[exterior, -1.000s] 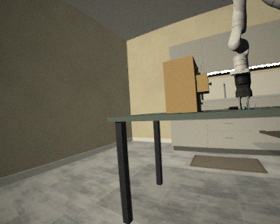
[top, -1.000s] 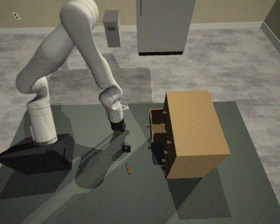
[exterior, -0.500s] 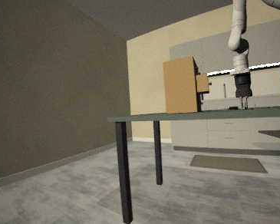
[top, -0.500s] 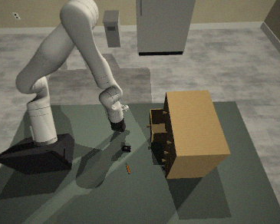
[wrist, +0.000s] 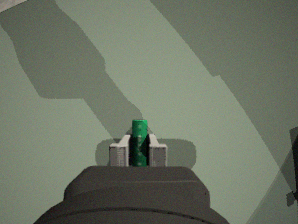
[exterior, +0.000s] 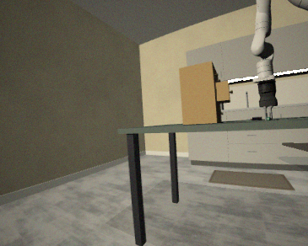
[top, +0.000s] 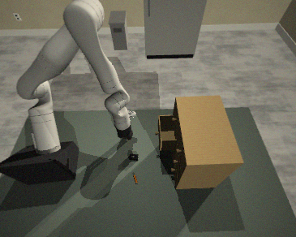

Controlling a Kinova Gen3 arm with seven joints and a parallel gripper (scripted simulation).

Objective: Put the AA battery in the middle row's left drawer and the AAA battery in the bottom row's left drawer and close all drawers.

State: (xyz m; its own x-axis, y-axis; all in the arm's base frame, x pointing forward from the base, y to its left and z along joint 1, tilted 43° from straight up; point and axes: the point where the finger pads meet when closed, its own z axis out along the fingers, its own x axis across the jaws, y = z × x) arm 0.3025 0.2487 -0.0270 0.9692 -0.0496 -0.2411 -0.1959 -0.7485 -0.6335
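My gripper (top: 127, 140) (exterior: 268, 114) (wrist: 139, 144) points down at table height, its fingers shut on the sides of a green battery (wrist: 140, 131). From its print I cannot tell its size. A thin orange battery-like thing (top: 135, 178) lies on the table nearer the top camera. The wooden chest (top: 209, 130) (exterior: 197, 94) stands upright to the right in the top view, its fronts towards the arm. Its left middle-row drawer (top: 160, 138) (exterior: 223, 91) stands out of the front. The other drawers look pushed in; the lower ones are partly hidden.
A small black object (top: 133, 157) (exterior: 256, 119) lies on the table (top: 217, 211) between my gripper and the orange thing. The open drawer juts towards the arm well above the table top. The arm's dark base (top: 39, 170) is at the left.
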